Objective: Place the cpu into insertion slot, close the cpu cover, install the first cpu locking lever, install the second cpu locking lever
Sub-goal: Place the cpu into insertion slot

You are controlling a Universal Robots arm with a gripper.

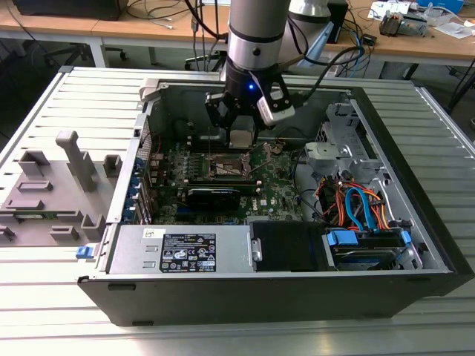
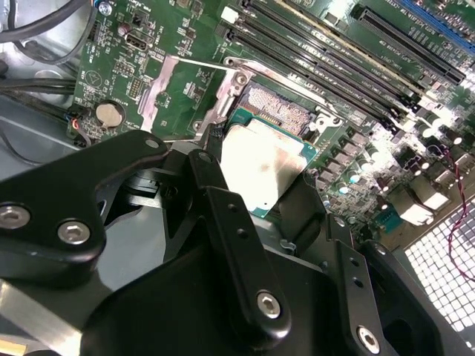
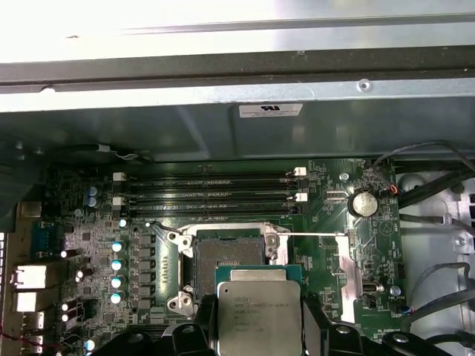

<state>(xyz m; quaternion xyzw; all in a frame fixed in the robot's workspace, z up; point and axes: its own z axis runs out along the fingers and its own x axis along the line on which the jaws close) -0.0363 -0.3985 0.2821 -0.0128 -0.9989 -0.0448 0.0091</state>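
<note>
My gripper (image 1: 242, 138) hangs inside the open computer case, shut on the cpu (image 1: 243, 136), a flat silvery square. In both wrist views the black fingers (image 3: 312, 330) clamp two opposite edges of the cpu (image 3: 258, 311) (image 2: 260, 167). It floats above the green board, beside the insertion slot (image 3: 226, 256) (image 2: 278, 111) (image 1: 223, 165) and partly overlapping one edge of it. The slot's dark centre is bare inside its silver rim. The cpu cover (image 3: 345, 267) (image 2: 158, 89) is swung open on the side toward the round coin battery. A thin lever wire (image 3: 315, 235) runs along it.
Long black memory slots (image 3: 208, 194) lie just beyond the socket. A black graphics card (image 1: 214, 196) sits nearer the case front, with the power supply (image 1: 178, 252) and a cabled drive bay (image 1: 364, 211). A grey fixture (image 1: 52, 193) stands outside, at the exterior view's left.
</note>
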